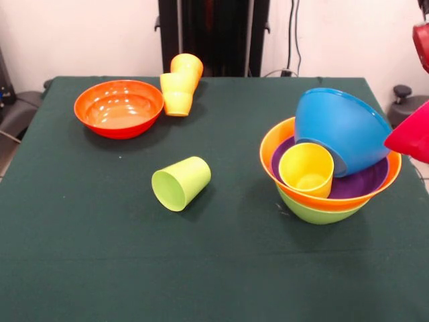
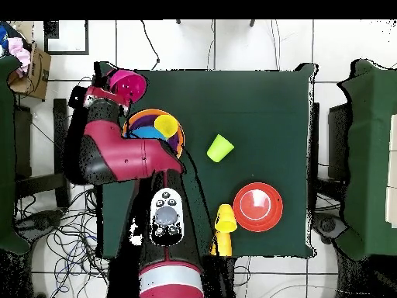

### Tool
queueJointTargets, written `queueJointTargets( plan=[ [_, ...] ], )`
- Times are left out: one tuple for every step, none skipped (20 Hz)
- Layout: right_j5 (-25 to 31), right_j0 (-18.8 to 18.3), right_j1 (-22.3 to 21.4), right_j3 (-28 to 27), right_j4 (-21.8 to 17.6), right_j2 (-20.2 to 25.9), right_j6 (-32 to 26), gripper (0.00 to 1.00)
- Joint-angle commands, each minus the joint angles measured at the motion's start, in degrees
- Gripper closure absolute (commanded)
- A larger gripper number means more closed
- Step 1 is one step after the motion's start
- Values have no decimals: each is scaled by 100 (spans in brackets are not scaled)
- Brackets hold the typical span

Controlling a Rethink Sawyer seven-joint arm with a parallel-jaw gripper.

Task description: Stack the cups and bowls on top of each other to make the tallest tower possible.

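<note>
On the green surface [image 1: 221,268] you've got a part-built tower [image 1: 328,171] at the front view's right: lime bowl [image 1: 315,213] at the bottom, orange bowl [image 1: 271,144] in it, purple bowl [image 1: 365,184] in that, w/ a blue bowl [image 1: 338,124] tipped on its side and a yellow cup [image 1: 306,169] lying in the purple one, mouth toward the camera.

A small magenta bowl [image 2: 126,84] sits at the arm's [image 2: 116,151] end in the overhead view, just beside the tower and partly off the surface edge — its mouth looks tilted sideways, not level. It's being carried, the tool's fingers closed on the bowl. From the front view the bowl shows only at the right edge, higher than the tower's rim.

Loose pieces: lime cup [image 1: 181,182] on its side mid-surface, long axis running diagonally, mouth toward the front-left; red-orange bowl [image 1: 119,107] upright at far left; yellow-and-orange cups [image 1: 181,84] end to end, lying beside it.

Judgement: the tilted blue bowl gives a poor seat — expect the magenta one to slide.
</note>
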Motion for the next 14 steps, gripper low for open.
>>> queueJointTargets(
  plan=[
    [-501, 19, 422, 717, -311, 339, 1024, 100],
    [-515, 3, 428, 721, -317, 346, 1000, 100],
    [-530, -12, 435, 725, -323, 354, 976, 100],
    [-537, -33, 428, 741, -334, 361, 953, 100],
    [-543, -54, 421, 756, -345, 369, 931, 100],
    [-559, -67, 424, 776, -341, 368, 925, 100],
    [-625, -114, 448, 795, -400, 396, 927, 100],
    [-668, -126, 469, 805, -408, 393, 915, 100],
    [-710, -138, 491, 815, -415, 391, 902, 100],
    [-747, -137, 508, 815, -421, 377, 889, 100],
    [-819, -143, 561, 801, -427, 360, 866, 100],
    [-861, -166, 598, 786, -462, 380, 865, 100],
    [-950, -169, 663, 764, -466, 373, 866, 100],
    [-994, -171, 700, 750, -471, 375, 864, 100]
  ],
)
